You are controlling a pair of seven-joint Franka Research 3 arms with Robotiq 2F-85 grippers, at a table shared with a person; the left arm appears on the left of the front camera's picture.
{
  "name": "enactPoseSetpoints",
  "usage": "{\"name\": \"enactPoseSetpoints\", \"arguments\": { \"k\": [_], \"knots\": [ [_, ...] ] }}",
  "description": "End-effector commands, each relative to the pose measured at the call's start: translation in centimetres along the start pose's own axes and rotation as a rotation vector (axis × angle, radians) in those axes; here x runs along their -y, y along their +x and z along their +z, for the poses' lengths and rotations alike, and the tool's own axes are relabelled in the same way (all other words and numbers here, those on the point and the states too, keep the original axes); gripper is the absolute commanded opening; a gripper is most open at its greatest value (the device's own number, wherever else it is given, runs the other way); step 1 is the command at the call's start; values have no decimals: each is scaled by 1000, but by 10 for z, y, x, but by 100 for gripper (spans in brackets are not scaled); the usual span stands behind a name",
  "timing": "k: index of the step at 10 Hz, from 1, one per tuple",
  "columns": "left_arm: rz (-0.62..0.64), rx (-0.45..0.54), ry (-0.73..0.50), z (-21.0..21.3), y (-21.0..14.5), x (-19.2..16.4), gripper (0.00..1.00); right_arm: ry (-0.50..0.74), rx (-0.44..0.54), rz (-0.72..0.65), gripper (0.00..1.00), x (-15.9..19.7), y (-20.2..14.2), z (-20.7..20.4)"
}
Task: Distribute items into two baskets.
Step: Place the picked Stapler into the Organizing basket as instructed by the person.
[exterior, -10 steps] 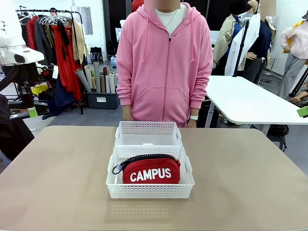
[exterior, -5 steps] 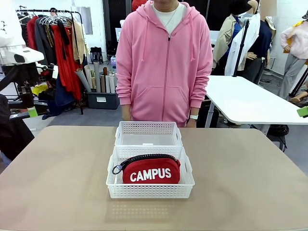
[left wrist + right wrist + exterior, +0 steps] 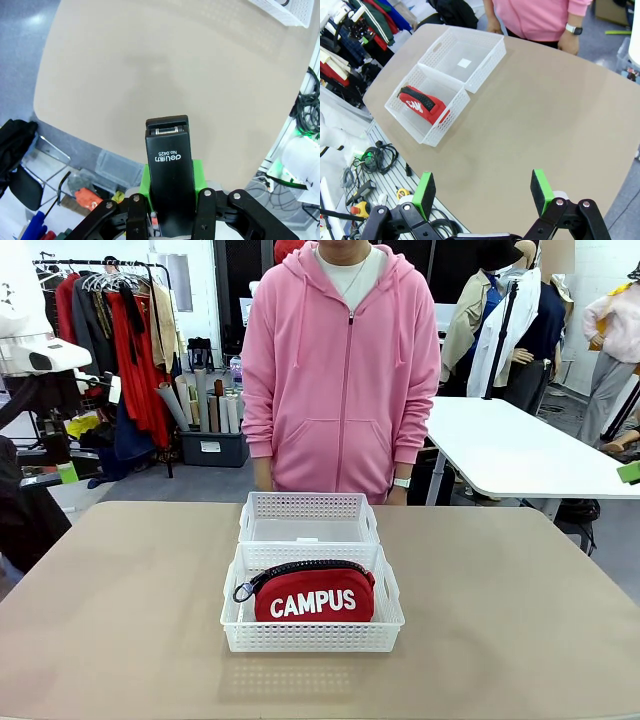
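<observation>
The table [image 3: 120, 610] is a wide tan surface, and a person in a pink hoodie [image 3: 342, 370] stands at its far edge, at 12 o'clock from the camera.

Two white baskets sit at the middle of the table, touching along their long sides. The far basket [image 3: 309, 506] is toward 12 o'clock, close to the person, and has a small white label on its bottom. The near basket [image 3: 312, 635] is toward 6 o'clock and holds the red pouch [image 3: 314, 593]. The pouch stands on its long edge, with its long axis running from 9 o'clock to 3 o'clock across the basket. Its front faces the camera and shows the white word "CAMPUS", upright and easy to read. The black zipper runs along the top, and its pull hangs toward 9 o'clock.

The right gripper [image 3: 484, 194] hangs high above the table with its green pads wide apart and nothing between them.

The left gripper [image 3: 170, 202] is closed on the black stapler [image 3: 169, 176], with green pads on both sides of it. The stapler's long axis goes along the fingers, its free end pointing to 12 o'clock in the wrist view, over the table edge. The white print on it is upside down there and reads "deli" and "No.0425".
</observation>
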State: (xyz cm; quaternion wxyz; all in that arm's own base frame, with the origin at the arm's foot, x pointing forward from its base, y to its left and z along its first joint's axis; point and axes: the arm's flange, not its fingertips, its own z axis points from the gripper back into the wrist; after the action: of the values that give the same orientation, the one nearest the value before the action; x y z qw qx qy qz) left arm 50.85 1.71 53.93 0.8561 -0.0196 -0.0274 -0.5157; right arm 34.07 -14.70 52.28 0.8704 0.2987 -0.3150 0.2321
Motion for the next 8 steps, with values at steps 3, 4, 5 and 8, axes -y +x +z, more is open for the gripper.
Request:
{"name": "enactPoseSetpoints", "arguments": {
  "k": [3,4,5,8],
  "knots": [
    [-9,4,7,4,-3,1,7,7,13,9,100,0,1,1],
    [-9,4,7,4,-3,1,7,7,13,9,100,0,1,1],
    [-9,4,7,4,-3,1,7,7,13,9,100,0,1,1],
    [-9,4,7,4,-3,1,7,7,13,9,100,0,1,1]
  ]
}}
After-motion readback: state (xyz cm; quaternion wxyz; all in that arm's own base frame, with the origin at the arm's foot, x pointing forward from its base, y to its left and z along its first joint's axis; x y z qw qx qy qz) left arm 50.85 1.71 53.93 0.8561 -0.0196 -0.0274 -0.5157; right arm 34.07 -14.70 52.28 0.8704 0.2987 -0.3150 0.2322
